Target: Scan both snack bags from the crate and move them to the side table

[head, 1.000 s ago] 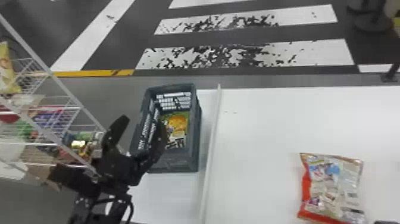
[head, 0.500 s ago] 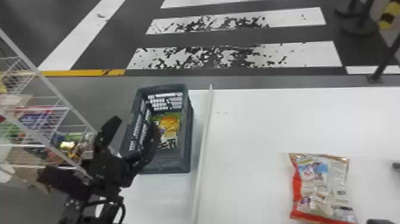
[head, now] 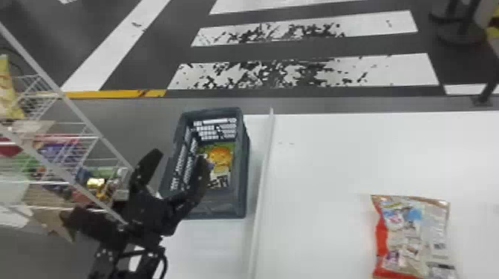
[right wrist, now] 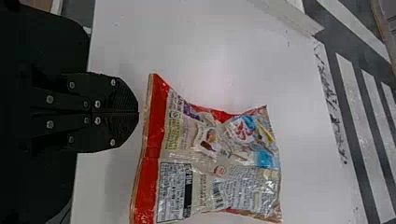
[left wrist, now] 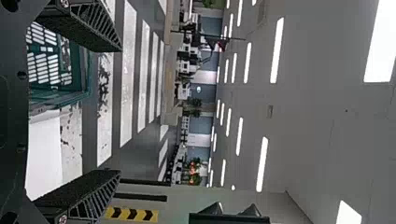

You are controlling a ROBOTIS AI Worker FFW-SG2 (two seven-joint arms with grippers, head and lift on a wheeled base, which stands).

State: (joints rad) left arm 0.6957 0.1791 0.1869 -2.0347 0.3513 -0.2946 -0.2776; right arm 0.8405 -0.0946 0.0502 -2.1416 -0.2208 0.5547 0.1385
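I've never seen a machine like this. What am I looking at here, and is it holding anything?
This is a robot with two arms, each ending in a two-fingered claw. One picture looks down from its head; the other two come from its wrists and appear turned sideways. The left claw is open near a dark crate, which has a snack bag inside. A second bag lies on the white surface, near the right claw, whose fingers are closed together. Neither claw holds anything.
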